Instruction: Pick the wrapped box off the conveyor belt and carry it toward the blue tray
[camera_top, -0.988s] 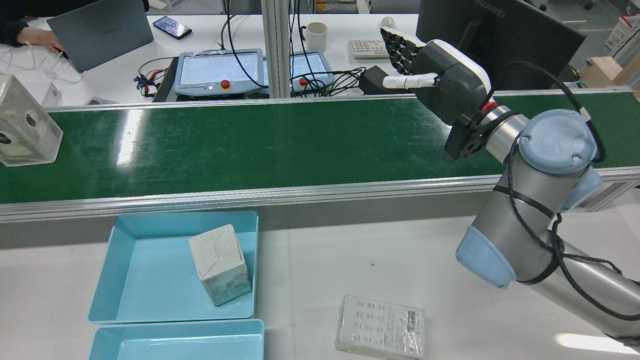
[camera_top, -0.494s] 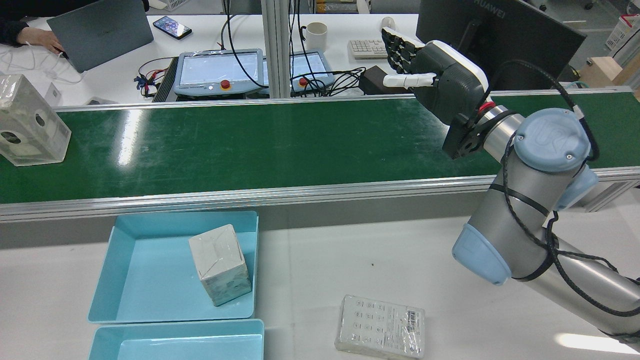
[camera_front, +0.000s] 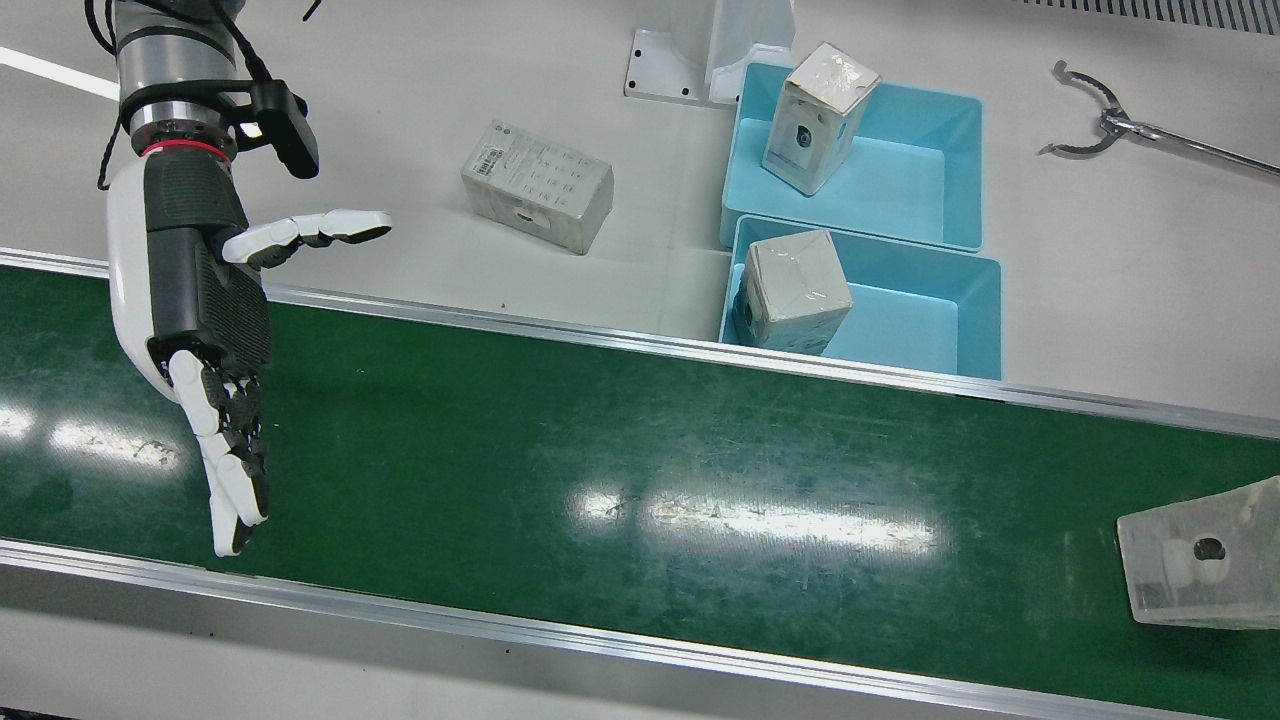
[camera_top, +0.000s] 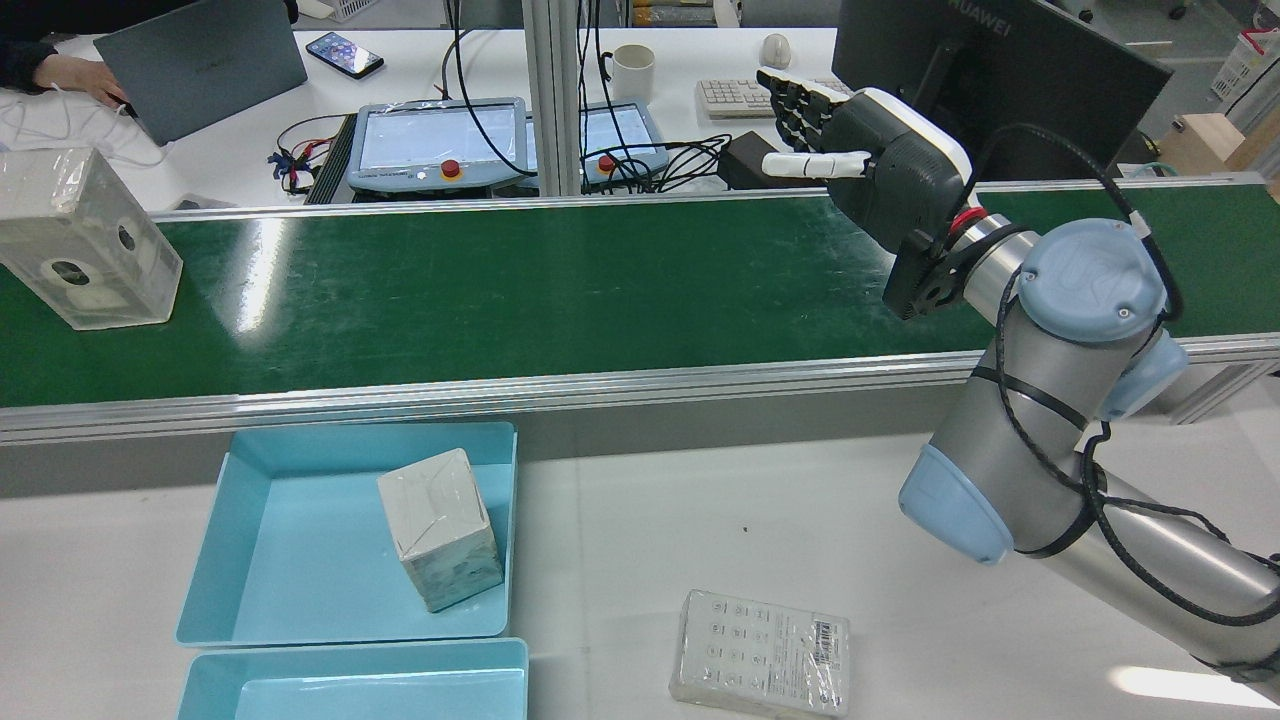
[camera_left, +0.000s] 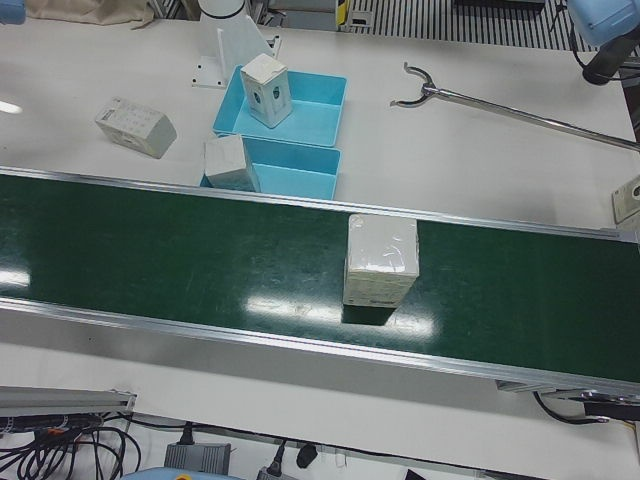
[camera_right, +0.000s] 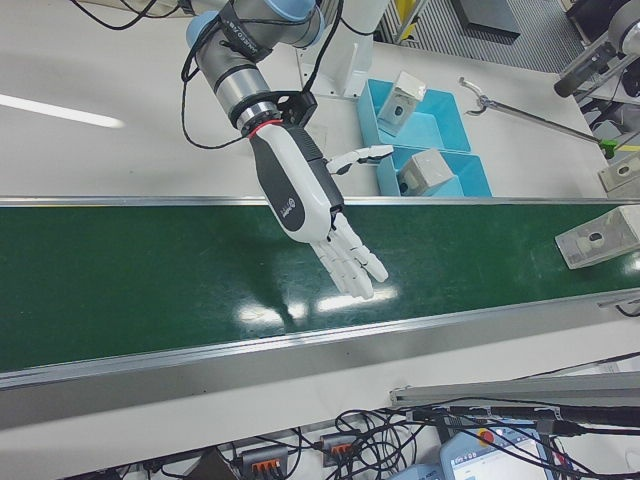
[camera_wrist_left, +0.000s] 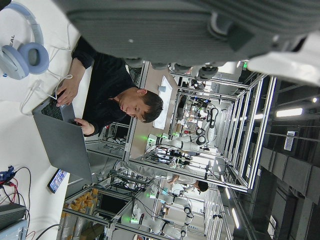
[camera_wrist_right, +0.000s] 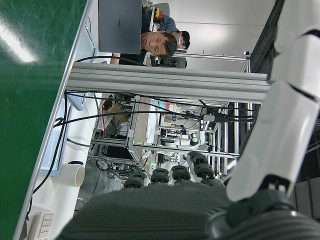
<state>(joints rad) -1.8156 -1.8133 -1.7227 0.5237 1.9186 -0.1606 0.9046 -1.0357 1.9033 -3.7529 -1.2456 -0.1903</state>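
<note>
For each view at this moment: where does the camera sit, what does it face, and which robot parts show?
Front: overhead, belt; right hand.
Rear: behind, facing the desks; right hand.
Left-front: wrapped box; no hand.
Right-front: right hand.
Left hand view: person, hand's underside.
Right hand view: belt edge, fingers.
Shared: wrapped box, blue trays.

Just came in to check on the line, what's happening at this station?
The robot's right hand is held open above the green conveyor belt, holding nothing. A plastic-wrapped white box sits on the belt at the far end from the hand, not yet picked. Two light-blue trays beside the belt each already hold a wrapped box, and another wrapped box lies on the white table. The left hand is open and empty.
</note>
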